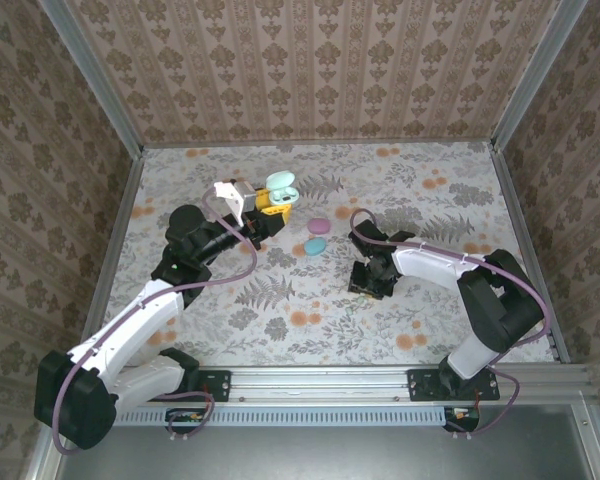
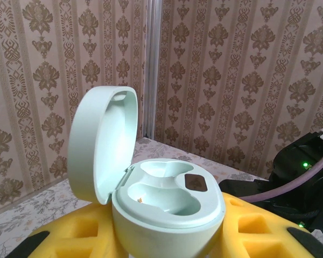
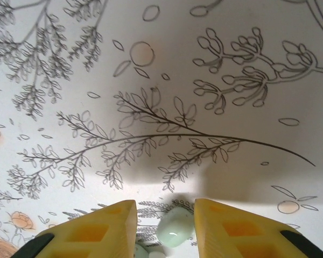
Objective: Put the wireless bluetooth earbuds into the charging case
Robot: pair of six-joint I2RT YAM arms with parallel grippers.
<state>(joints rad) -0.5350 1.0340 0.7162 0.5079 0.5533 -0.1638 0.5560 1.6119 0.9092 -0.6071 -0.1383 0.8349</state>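
Now, step in hand: picking up a mint earbud point(image 3: 176, 226) to carry it to the open charging case point(image 2: 169, 212). Judged early in the task, since both wells in the case look empty.
Left gripper point(image 1: 273, 200): yellow fingers point(image 2: 247, 226) closed narrow on the lower half of the charging case, holding it up with the wells facing upward. The lid point(image 2: 102, 142) is hinged up and back.
Right gripper point(image 3: 166, 228): pointing down at the mat point(image 1: 430, 190), jaws narrow but parted, one on either side of the earbud. The bud touches or nearly touches one finger, and a sliver of mat shows between it and the other. Not clamped, as far as I can see.
Earbud position: between the right fingers point(image 3: 97, 234), near their tips. Whether it rests on the mat or hangs just off it, I cannot tell.
Nearby: a second small pale piece point(image 3: 142, 250) lies just beside the bud at the frame's lower edge, too cut off to name.
Other cases: a pink case point(image 1: 318, 225) and a blue case point(image 1: 315, 246) lie shut on the mat between the two grippers.
Handling (judgement): the bud looks light, hard, glossy and rounded, so it is likely to squirt sideways under pressure. Take hold across its widest part, centred on the fingers, with a gentle squeeze.
Risk (judgement): a tilted grip would spoil its alignment with the well.
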